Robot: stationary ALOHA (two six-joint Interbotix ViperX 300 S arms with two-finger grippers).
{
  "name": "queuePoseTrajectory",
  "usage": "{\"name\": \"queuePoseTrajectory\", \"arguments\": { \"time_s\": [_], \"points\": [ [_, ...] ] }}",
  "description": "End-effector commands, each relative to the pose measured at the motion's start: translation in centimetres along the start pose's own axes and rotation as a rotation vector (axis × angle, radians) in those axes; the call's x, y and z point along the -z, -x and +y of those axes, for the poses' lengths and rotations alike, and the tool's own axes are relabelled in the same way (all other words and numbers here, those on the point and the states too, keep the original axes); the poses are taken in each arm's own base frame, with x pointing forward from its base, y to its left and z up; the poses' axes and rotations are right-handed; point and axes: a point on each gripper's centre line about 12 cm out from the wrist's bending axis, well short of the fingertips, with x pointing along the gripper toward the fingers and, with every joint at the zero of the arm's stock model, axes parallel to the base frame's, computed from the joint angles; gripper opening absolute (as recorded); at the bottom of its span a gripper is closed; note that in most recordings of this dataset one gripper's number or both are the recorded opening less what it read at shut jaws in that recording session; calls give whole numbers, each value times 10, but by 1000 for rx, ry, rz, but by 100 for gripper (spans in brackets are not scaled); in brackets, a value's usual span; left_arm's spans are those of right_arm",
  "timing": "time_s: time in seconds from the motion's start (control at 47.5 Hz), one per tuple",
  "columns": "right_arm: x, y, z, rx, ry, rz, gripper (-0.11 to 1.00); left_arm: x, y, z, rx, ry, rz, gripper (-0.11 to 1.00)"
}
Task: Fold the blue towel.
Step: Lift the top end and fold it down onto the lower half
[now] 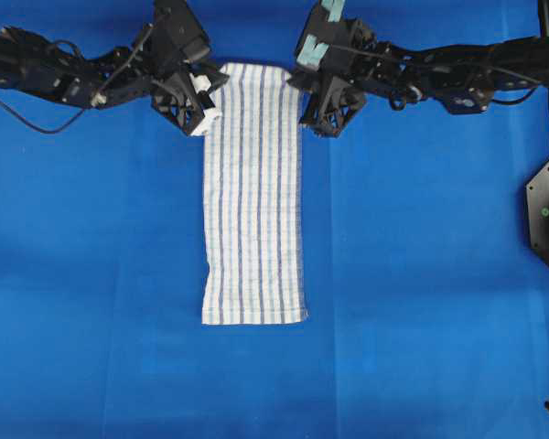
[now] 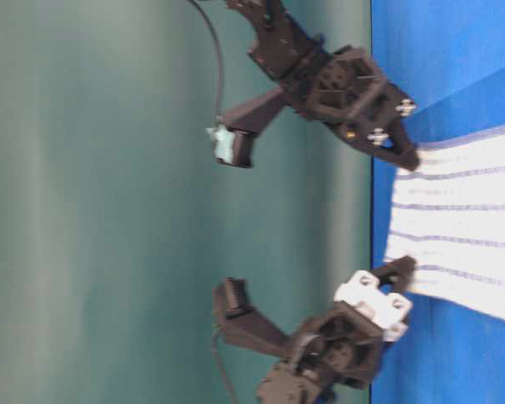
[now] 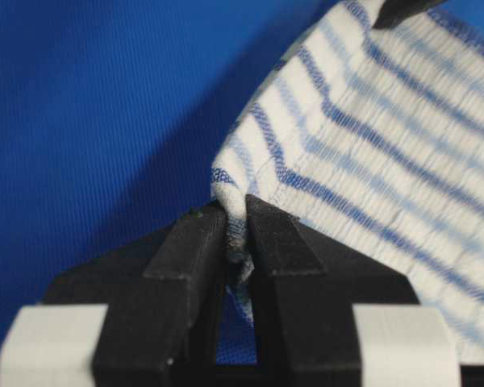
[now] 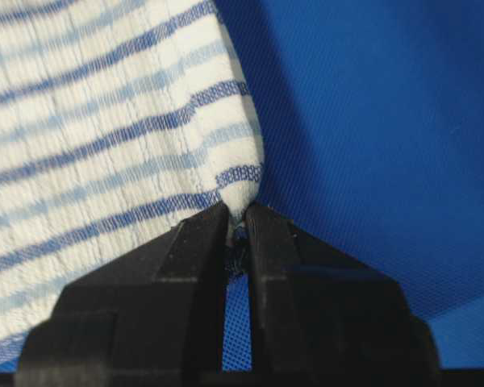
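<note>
- Black fingers of the left end effector fill the bottom of the left wrist view, pressed together on a bunched corner of the white rectangular woven towel with thin blue and dark-blue stripes.
- Across the cloth, the right end effector pinches the towel's other far corner the same way, its black fingers nearly touching with fabric squeezed between them.
- From overhead, the towel lies as a long narrow strip at the middle of the solid-blue covered worktop, running from 12 o'clock toward 6 o'clock.
- Its near short edge rests flat at about 6 o'clock.
- At 11 o'clock the left end effector grips the top left corner; at 1 o'clock the right end effector grips the top right corner.
- Both gripped corners look slightly lifted off the covering in the wrist views.
</note>
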Motion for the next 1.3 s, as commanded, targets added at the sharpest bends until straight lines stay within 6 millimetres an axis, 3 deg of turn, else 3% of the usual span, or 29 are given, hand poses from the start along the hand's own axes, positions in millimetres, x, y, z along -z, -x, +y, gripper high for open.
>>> {"name": "queuePoseTrajectory", "arguments": {
  "time_s": [0.0,0.168,0.316,0.568,0.841,0.989,1.283],
  "points": [
    [-22,19,0,-3,-4,-70,9,-28,20,-7,26,-4,-76,4],
    [-32,47,5,-19,-4,-100,9,-47,46,-28,88,-33,-119,4],
    [-37,74,22,-63,19,-133,9,-54,67,-42,133,-50,-148,4],
    [-29,113,67,-184,37,-146,9,-43,97,-75,229,-100,-161,4],
    [-3,127,122,-324,61,-75,9,-14,121,-132,385,-175,-125,4],
    [8,132,147,-384,80,-54,9,-1,132,-152,446,-190,-108,4],
    [36,117,177,-426,70,19,9,23,139,-187,528,-215,-89,4]
  ]
}}
